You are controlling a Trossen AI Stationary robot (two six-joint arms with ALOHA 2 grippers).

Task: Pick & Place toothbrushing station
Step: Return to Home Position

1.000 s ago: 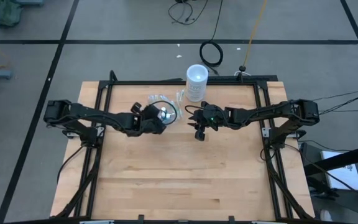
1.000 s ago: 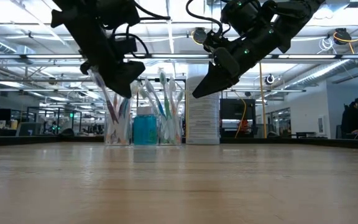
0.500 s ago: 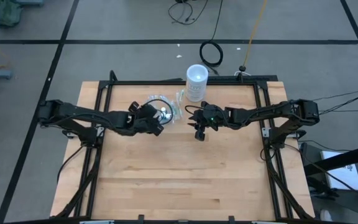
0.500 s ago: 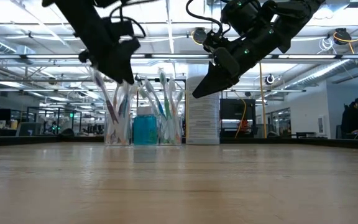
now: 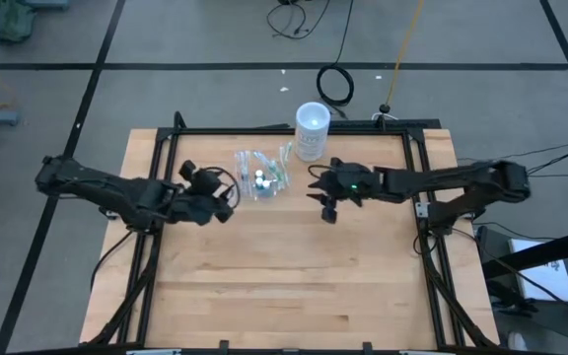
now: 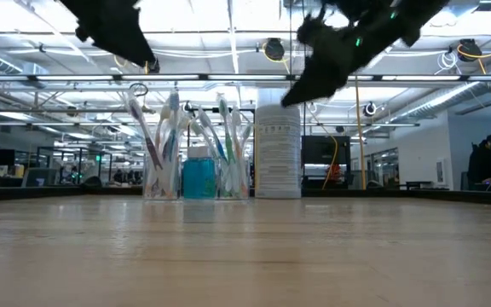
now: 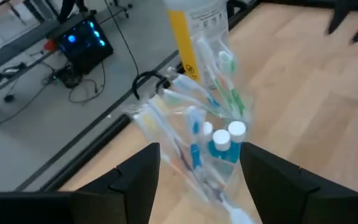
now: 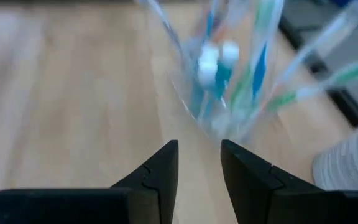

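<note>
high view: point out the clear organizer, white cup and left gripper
clear organizer [image 5: 261, 177], high view, its middle
white cup [image 5: 310, 130], high view, upper wall
left gripper [image 5: 230, 200], high view, between its fingertips

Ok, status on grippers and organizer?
Left gripper open, empty, left of organizer. Right gripper slightly open, empty, on its right. Toothbrushes upright inside; cup beside it, apart from both grippers.

Left arm [image 5: 106, 189], right arm [image 5: 442, 181]: black, slender, jointed; green light [image 5: 353, 181] on right; angular black fingers [image 7: 135, 180].

Grey taped floor [image 5: 215, 39], bright ceiling lights [image 6: 228, 34]
</note>
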